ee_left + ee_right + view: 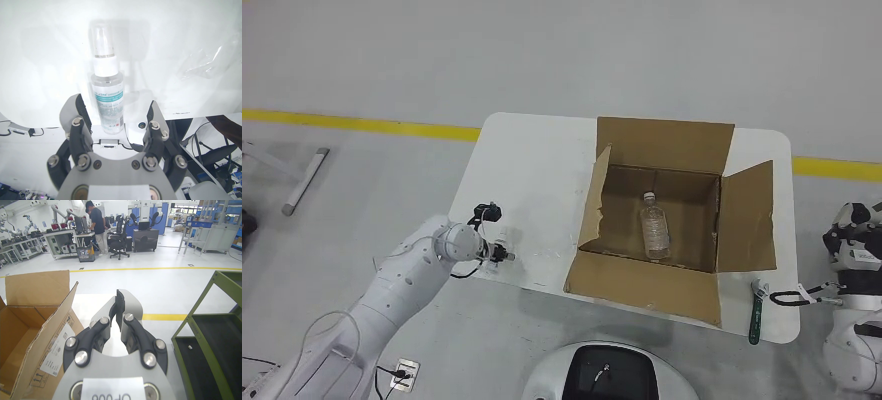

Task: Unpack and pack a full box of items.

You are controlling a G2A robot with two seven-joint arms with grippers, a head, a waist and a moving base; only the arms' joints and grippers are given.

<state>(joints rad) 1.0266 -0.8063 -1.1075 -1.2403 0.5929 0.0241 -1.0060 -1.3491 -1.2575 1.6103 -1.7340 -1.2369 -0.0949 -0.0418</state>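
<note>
**Plastic spray bottle [108, 98]: light, slick, probably rolls**

Sitting right between the left gripper [115, 100] fingers [83, 111], spread wide and gripping nothing. Looks laid flat on the white counter [47, 56], base end nearest the fingers at the counter edge, clear cap pointing away from them; can't fully rule out some tilt. Judging by the thin clear wall and apparent liquid inside: light, fairly stiff, but smooth and round, so likely to squirt out of a lazy pinch or roll sideways. Best bet: close across the labelled body, just ahead of the fingertips, not on the narrow cap or white collar farther out. Probably no need to squeeze hard. Scrap of clear film [204, 64] farther out past the fingertips, well apart from the bottle. Over at the right gripper [118, 306], fingers pinched shut on nothing, cardboard box [28, 317] just beside them, green cart [208, 332] on the other side.
</note>
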